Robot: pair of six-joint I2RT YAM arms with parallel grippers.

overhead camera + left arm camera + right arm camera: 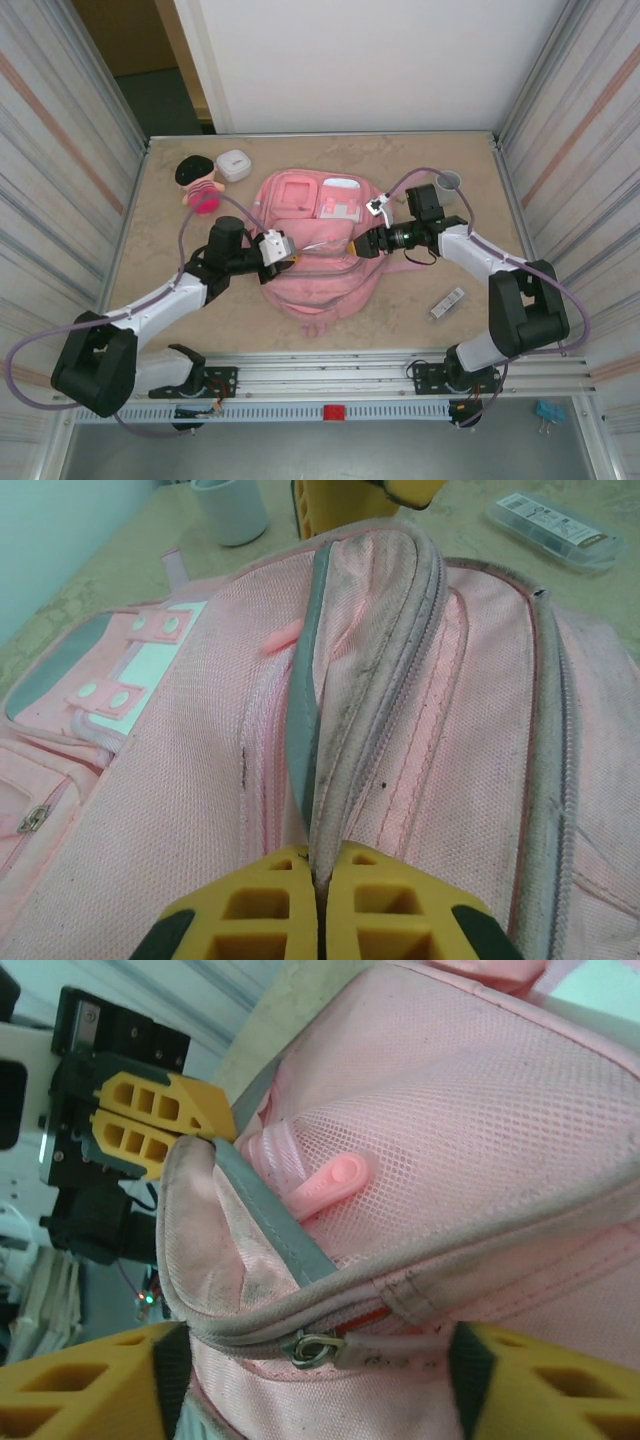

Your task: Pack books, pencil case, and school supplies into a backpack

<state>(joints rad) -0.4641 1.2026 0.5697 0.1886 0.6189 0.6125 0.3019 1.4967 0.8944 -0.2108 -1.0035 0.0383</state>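
Fingers (250, 912) of the left gripper (318, 868) clamp the grey rim of the backpack (180, 780) at nine o'clock; the right gripper (320, 1355) has its fingers apart, straddling the zipper (310, 1346) at three.

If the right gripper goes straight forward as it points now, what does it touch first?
Most likely the zipper pull on the backpack edge, which lies ahead between the open fingers of the right gripper; depth is hard to judge.
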